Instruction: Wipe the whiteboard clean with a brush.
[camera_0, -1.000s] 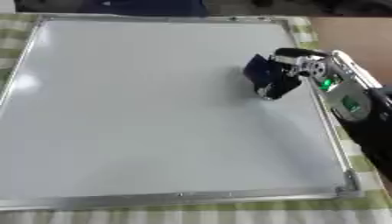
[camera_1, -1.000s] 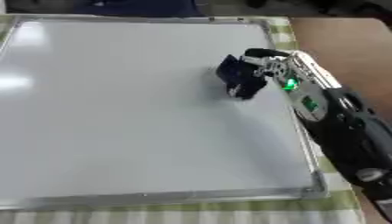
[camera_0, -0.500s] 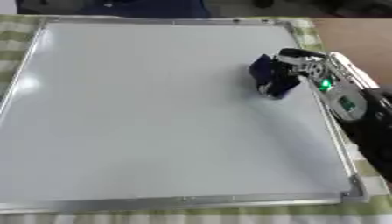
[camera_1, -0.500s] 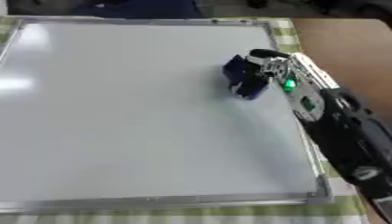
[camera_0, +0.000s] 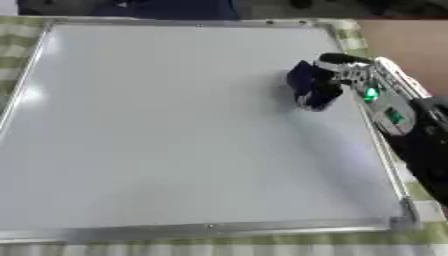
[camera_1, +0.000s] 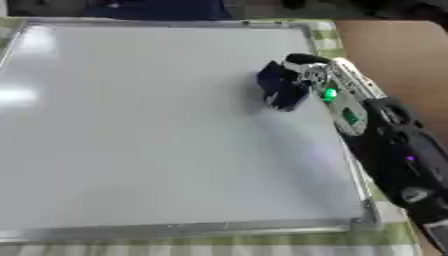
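Right hand (camera_0: 337, 75) curled round a dark blue brush (camera_0: 308, 90) on the right side of the large silver-framed whiteboard (camera_0: 175, 130).

The board lies flat on a green-and-white checked cloth (camera_0: 350, 37) covering the counter, with brown surface (camera_1: 394, 50) at far right. No writing is legible; the board looks blank, though glare blurs it. The black-and-silver arm (camera_1: 385, 145), showing green lights, reaches in from the near right.

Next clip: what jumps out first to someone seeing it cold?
The large silver-framed whiteboard fills the view and looks blank. Near its right edge, the robot's black-and-silver right hand, a green light glowing on the arm behind it, is curled round a dark blue brush set on the board.
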